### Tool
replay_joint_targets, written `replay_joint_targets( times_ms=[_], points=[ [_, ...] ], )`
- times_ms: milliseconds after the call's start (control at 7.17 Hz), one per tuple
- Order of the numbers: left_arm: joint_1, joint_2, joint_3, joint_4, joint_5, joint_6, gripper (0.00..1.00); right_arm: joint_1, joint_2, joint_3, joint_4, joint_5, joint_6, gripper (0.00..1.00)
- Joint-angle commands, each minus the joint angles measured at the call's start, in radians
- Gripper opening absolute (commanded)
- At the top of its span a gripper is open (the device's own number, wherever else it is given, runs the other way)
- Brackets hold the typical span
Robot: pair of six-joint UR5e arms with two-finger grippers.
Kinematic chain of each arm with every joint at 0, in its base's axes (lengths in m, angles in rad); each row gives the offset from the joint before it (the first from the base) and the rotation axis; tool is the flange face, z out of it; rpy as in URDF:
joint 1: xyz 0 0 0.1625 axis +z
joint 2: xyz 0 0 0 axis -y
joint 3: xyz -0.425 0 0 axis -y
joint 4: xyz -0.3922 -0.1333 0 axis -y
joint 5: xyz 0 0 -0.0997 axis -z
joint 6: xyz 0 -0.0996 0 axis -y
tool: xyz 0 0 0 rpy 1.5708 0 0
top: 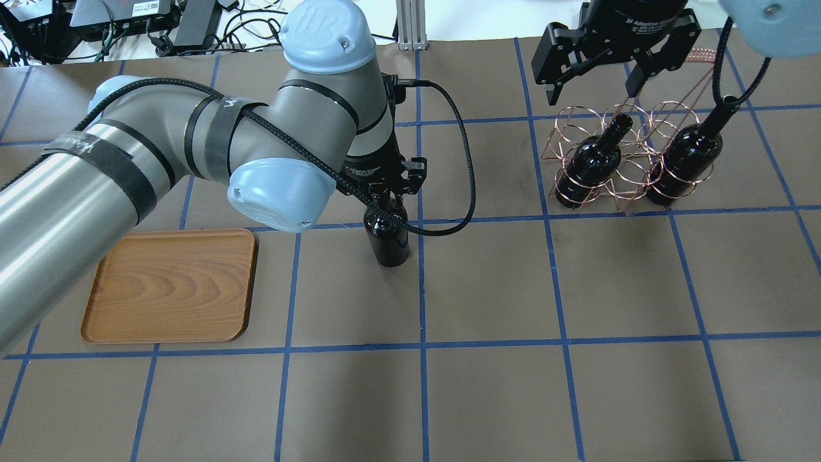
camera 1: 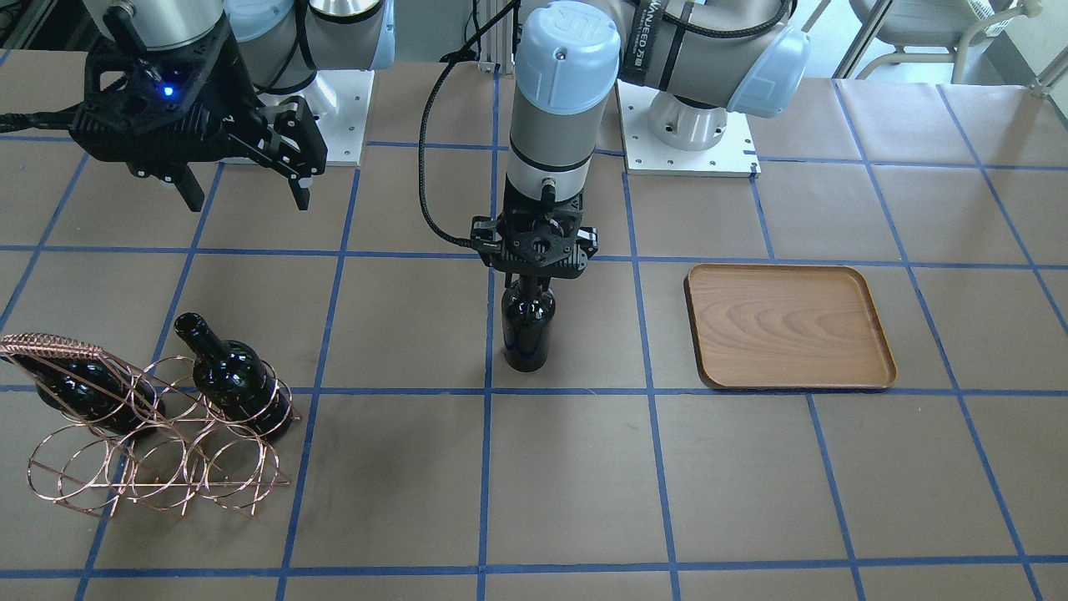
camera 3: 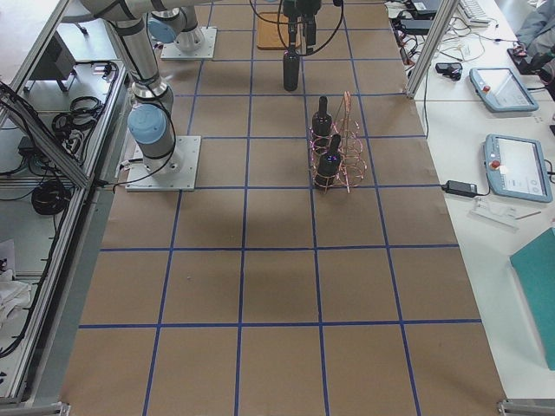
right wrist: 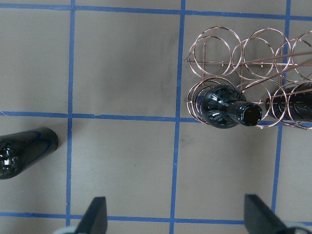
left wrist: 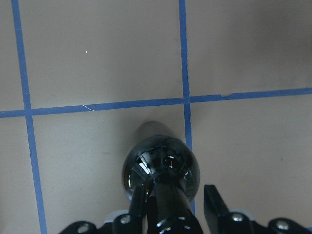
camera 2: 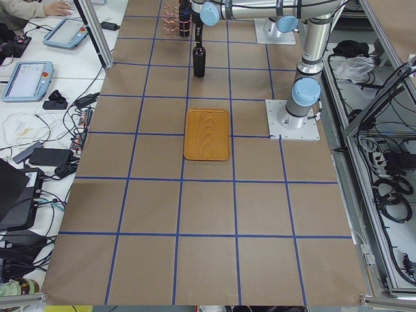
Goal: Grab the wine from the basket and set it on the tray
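Note:
One wine bottle [camera 1: 527, 334] stands upright on the table's middle, also in the overhead view [top: 387, 240]. My left gripper [camera 1: 532, 282] is straight above it with its fingers on either side of the neck. In the left wrist view [left wrist: 173, 195] one finger is against the neck and the other stands a small gap off it, and the gripper is half open and closing. The copper wire basket [camera 1: 150, 451] holds two more bottles [top: 593, 167] [top: 686, 160]. My right gripper [top: 590, 77] hangs wide open and empty above the basket. The wooden tray [camera 1: 788, 325] is bare.
The brown paper table [top: 487, 385] carries a blue tape grid. The tray lies about one grid square from the standing bottle, on my left side. The basket's woven handle bar [camera 1: 50, 344] sticks up at its outer end.

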Motion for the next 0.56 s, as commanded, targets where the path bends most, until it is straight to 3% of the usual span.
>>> replay_joint_targets(
  times_ms=[0,419],
  points=[
    [-0.003,0.000,0.000,-0.005,0.000,0.020,0.04,-0.002,-0.009,0.002,0.015,0.005,-0.005,1.00],
    [0.020,0.040,0.042,-0.104,0.022,0.103,0.00,0.001,0.018,0.007,-0.007,0.005,-0.004,1.00]
  ],
)
